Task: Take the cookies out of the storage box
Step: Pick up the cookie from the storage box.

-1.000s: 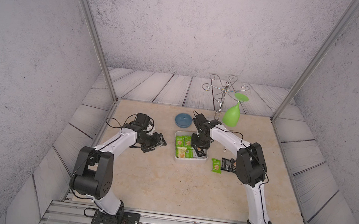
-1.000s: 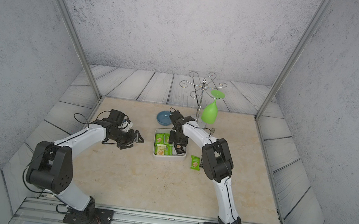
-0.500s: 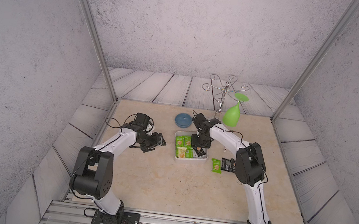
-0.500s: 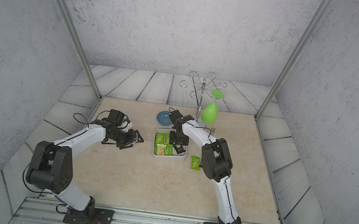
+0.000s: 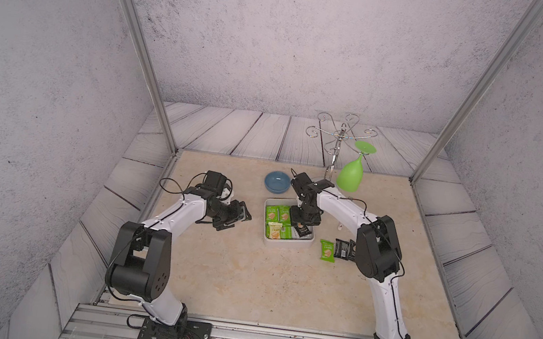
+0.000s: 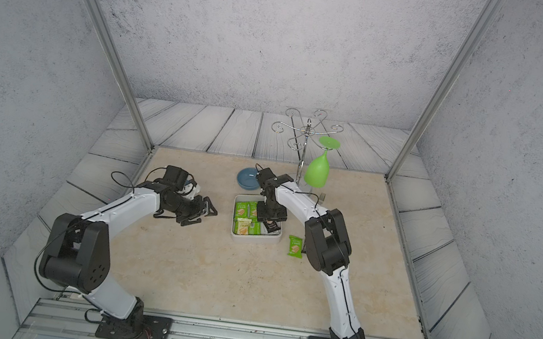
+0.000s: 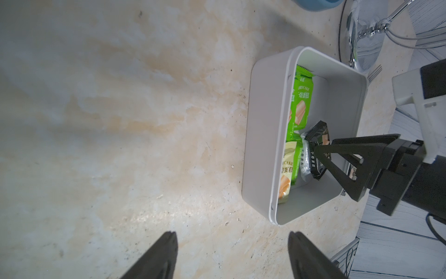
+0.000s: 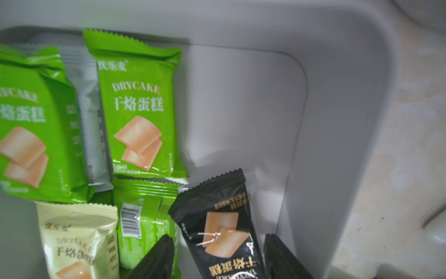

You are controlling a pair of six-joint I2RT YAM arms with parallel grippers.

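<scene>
The white storage box (image 5: 288, 245) (image 6: 255, 240) sits mid-table and holds several cookies: green packets (image 8: 137, 108), a cream one (image 8: 77, 236) and a black one (image 8: 224, 229). My right gripper (image 8: 218, 241) (image 5: 303, 226) reaches down into the box. It is open, one finger on each side of the black packet, with a small gap on each side. My left gripper (image 7: 231, 233) (image 5: 242, 214) hovers open and empty over bare table, left of the box. A green packet (image 5: 326, 250) and a black packet (image 5: 341, 249) lie on the table right of the box.
A small blue bowl (image 5: 277, 182) stands just behind the box. A chrome hanging rack (image 5: 338, 140) with an upside-down green glass (image 5: 350, 175) stands at the back right, close to my right arm. A tiny white object (image 5: 340, 226) lies under the right forearm.
The right gripper's jaws have spread a little wider around the black packet inside the box. The left arm has stayed where it was.
</scene>
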